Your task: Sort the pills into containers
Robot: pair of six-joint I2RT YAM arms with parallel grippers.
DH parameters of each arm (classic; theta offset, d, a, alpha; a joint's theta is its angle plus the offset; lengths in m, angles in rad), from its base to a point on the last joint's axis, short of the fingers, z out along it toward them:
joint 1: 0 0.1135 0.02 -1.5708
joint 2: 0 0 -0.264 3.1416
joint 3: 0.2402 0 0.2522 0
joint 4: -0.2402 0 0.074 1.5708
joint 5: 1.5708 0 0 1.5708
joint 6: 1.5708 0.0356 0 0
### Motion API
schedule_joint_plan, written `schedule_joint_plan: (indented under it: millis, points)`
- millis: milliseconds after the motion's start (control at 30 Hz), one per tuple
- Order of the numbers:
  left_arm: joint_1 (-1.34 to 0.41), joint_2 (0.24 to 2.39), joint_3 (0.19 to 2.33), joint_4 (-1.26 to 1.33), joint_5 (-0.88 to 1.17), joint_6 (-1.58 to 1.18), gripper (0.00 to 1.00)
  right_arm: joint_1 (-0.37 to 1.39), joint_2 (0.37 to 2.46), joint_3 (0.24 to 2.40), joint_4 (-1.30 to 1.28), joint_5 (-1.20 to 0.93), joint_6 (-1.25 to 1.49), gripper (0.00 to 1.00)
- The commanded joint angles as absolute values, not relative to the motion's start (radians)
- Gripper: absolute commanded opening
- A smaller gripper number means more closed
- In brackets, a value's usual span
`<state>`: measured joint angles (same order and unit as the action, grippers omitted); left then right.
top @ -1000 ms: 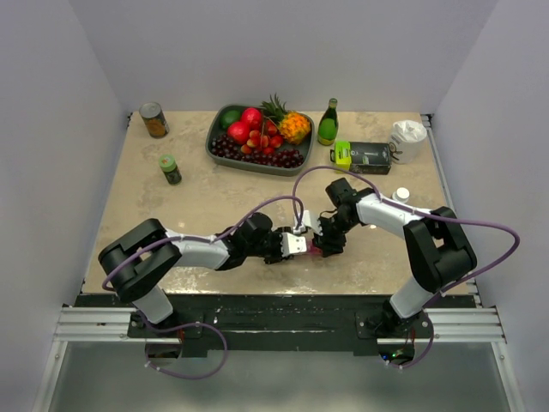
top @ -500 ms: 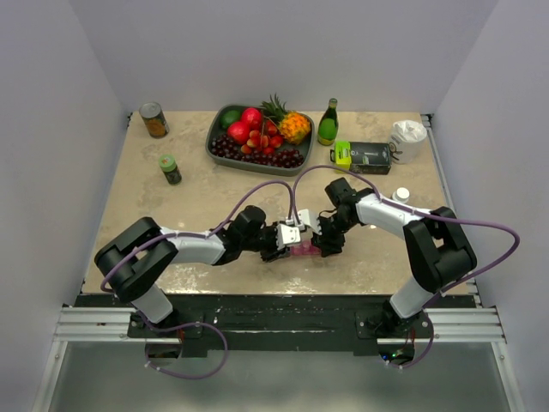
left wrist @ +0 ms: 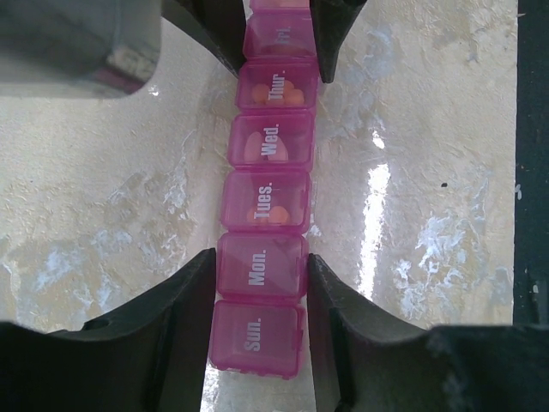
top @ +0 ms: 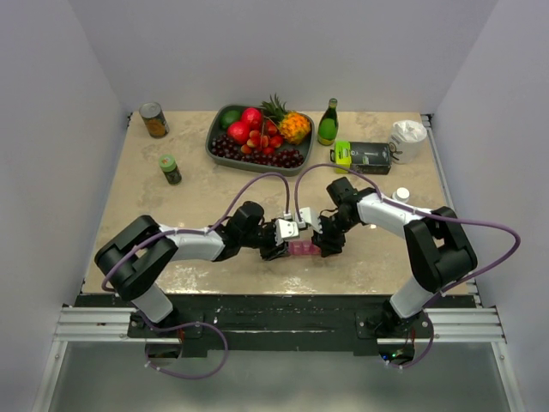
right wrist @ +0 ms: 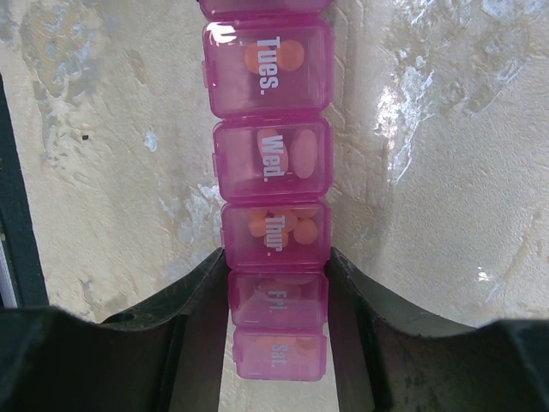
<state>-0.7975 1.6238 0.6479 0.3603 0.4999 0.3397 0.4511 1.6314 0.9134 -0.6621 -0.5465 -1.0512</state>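
Currently the pill organizer point(top: 303, 249) lies flat on the table point(top: 184, 202), centre-front, long axis left-right. The left gripper point(left wrist: 262, 266) clamps its Mon. cell at the Sun. end; the right gripper point(right wrist: 277, 296) clamps Fri.

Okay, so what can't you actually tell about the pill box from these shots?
Top view: pill organizer too small to read; left pincer and right pincer cover its ends.
Left wrist view: compartment beyond Fri. cut by the top edge; only a sliver shows.
Right wrist view: compartment above Tues. cut by the top edge, label unseen.
Right wrist view: Sat. compartment blurred, pill count unclear.
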Motion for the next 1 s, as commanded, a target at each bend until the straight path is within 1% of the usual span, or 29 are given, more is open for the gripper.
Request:
schedule_joint_plan:
  millis: [0, 367, 567, 700, 767, 867, 900, 967]
  points:
    - [-0.781, 1.638, 0.698, 0.371, 0.555, 0.222, 0.15, 0.459, 1.631, 0.911, -0.623, -0.515, -1.083, 0.23]
    - [-0.764, 1.655, 0.709, 0.361, 0.575, 0.189, 0.17, 0.459, 1.631, 0.911, -0.621, -0.514, -1.081, 0.22]
    - [-0.764, 1.669, 0.721, 0.341, 0.571, 0.186, 0.22, 0.457, 1.631, 0.91, -0.617, -0.511, -1.08, 0.22]
    - [-0.764, 1.672, 0.723, 0.334, 0.566, 0.181, 0.28, 0.459, 1.629, 0.91, -0.617, -0.511, -1.08, 0.22]
    - [-0.764, 1.674, 0.723, 0.334, 0.565, 0.178, 0.3, 0.459, 1.631, 0.91, -0.615, -0.511, -1.08, 0.22]
    - [-0.764, 1.675, 0.721, 0.334, 0.557, 0.178, 0.35, 0.46, 1.631, 0.91, -0.617, -0.511, -1.08, 0.22]
    - [-0.764, 1.674, 0.718, 0.334, 0.555, 0.181, 0.39, 0.459, 1.632, 0.911, -0.618, -0.511, -1.078, 0.22]
    - [-0.765, 1.671, 0.712, 0.341, 0.539, 0.187, 0.42, 0.459, 1.631, 0.911, -0.618, -0.512, -1.078, 0.22]
